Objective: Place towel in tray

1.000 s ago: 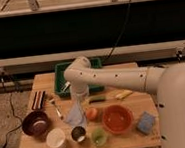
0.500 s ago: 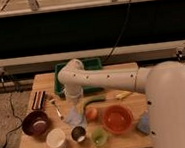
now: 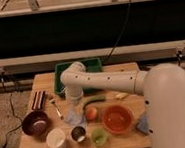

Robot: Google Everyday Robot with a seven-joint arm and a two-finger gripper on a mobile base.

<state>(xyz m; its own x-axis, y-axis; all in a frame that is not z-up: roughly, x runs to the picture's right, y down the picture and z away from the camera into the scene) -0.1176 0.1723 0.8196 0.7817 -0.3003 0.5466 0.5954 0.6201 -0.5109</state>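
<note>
CARRY TO THE FAR EDGE: A Google Everyday Robot's single arm reaches in from the right over a cluttered wooden table (image 3: 44, 84), its gripper (image 3: 74, 105) pointed straight down, left of the table's centre. The towel (image 3: 74, 118), a pale blue-grey cloth, sits bunched directly under the gripper, between a metal utensil (image 3: 56, 109) on its left and an orange fruit (image 3: 91, 113) on its right. Whether the gripper has hold of the cloth or merely stands over it cannot be told. The dark green tray (image 3: 92, 65) lies straight beyond the gripper at the table's far edge, its long side running along that edge and its front wall partly hidden by the arm. The coming move looks like a further descent and grasp if the cloth is not yet held, then a lift and short carry away from the near edge and over that low front wall.
</note>
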